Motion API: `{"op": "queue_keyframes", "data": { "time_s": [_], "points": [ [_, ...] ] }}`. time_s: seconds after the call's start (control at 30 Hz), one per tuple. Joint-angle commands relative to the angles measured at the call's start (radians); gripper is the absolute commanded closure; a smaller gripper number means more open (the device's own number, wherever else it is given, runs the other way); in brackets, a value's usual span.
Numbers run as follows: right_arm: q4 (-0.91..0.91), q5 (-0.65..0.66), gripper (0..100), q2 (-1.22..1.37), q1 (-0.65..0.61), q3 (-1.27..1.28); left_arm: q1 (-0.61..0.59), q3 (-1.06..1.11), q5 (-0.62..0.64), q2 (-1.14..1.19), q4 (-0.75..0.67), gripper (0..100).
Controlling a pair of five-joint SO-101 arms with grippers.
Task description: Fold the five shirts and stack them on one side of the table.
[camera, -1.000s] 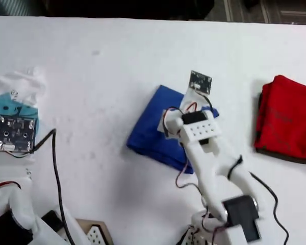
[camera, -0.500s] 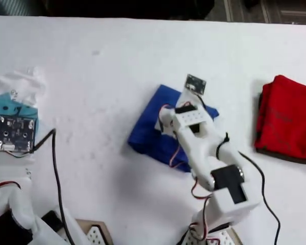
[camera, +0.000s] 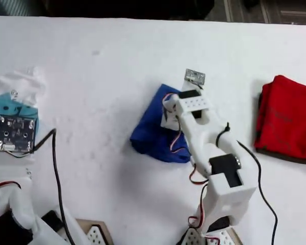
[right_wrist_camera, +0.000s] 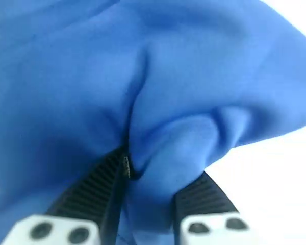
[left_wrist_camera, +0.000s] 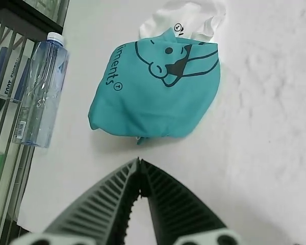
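A folded blue shirt point(camera: 150, 130) lies bunched near the table's middle. My right gripper point(right_wrist_camera: 160, 171) is shut on a fold of the blue shirt point(right_wrist_camera: 168, 76), with cloth pinched between its black fingers. The right arm point(camera: 204, 138) covers the shirt's right part. A folded red shirt point(camera: 285, 120) rests at the right edge. At the left edge lies a teal shirt point(left_wrist_camera: 153, 92) with a dark print, on top of a white shirt point(left_wrist_camera: 188, 18). My left gripper point(left_wrist_camera: 139, 171) hovers shut and empty just short of the teal shirt.
A clear plastic bottle point(left_wrist_camera: 38, 87) lies beside shelving off the table's left edge. The left arm's black cable point(camera: 55, 168) trails over the near left of the white table point(camera: 102, 66). Both arm bases stand at the near edge.
The right arm swung left and away from its base with the blue shirt pinched. The shirt's right side got drawn in and now looks narrower and bunched. The left arm kept still.
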Motion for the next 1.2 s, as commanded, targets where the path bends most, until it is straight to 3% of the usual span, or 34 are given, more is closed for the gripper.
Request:
{"op": "queue_keyframes", "data": {
  "time_s": [0.0, 0.2, 0.37, 0.67, 1.17],
  "points": [
    [0.058, 0.164, 98.0, -0.142, 0.084, -0.009, 0.005, -0.032, -0.008, -0.005, -0.002, 98],
    [0.076, 0.66, 98.0, -0.364, 0.28, -0.015, 0.005, -0.025, -0.008, -0.005, -0.002, 98],
    [0.076, 0.844, 98.0, -0.464, 0.415, -0.068, 0.005, -0.025, -0.008, -0.005, -0.002, 98],
    [0.07, 0.994, 98.0, -0.484, 0.591, -0.252, 0.005, -0.025, -0.008, -0.005, -0.002, 98],
    [-0.087, 1.166, 98.0, -0.254, 0.819, -0.255, 0.005, -0.025, -0.008, -0.005, -0.002, 98]
  ]
}}
